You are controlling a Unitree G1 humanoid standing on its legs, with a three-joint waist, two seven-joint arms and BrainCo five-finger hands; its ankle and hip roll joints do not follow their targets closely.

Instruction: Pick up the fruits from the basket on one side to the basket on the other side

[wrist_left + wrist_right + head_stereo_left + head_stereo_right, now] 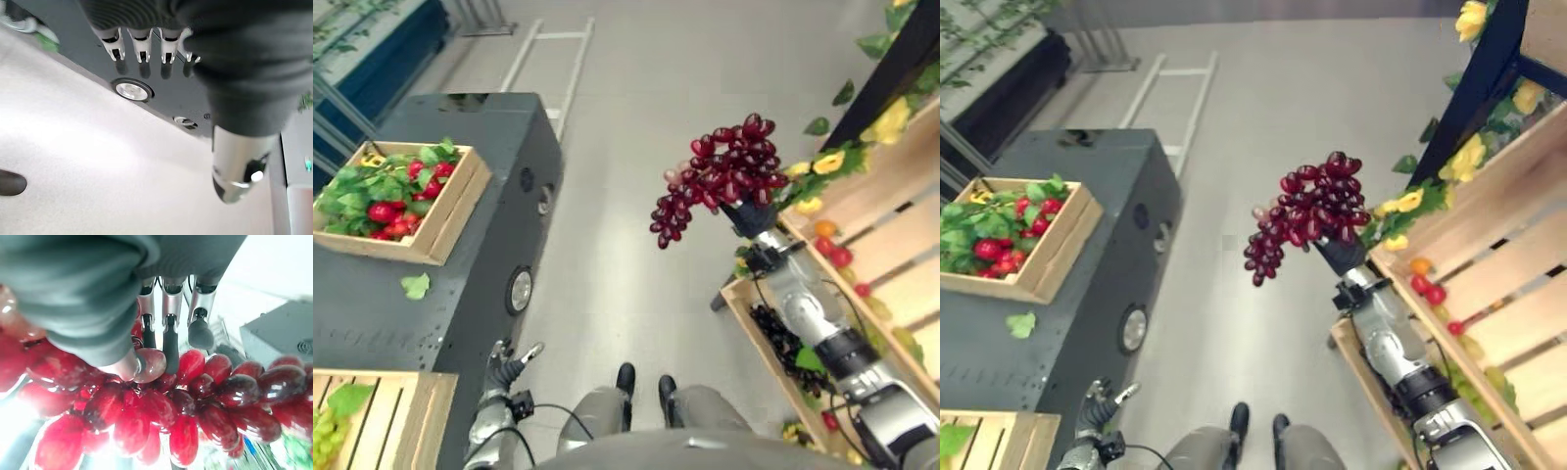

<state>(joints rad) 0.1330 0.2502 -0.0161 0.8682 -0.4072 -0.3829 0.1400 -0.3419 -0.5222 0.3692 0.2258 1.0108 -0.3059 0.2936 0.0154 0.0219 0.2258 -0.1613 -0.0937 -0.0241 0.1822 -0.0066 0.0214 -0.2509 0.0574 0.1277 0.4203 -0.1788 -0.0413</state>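
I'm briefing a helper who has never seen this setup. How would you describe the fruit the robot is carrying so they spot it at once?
Start at the slanted wooden shelf on the robot's right. In front of it the right hand is raised over the grey floor, fingers curled on a bunch of dark red grapes. Unlike the black grapes lying in the crate below, this bunch hangs in mid-air.

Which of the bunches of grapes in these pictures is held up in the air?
The dark red bunch of grapes, gripped by the right robot hand above the floor. The black bunch lies in the wooden crate at the right; the green bunch lies in the near-left crate.
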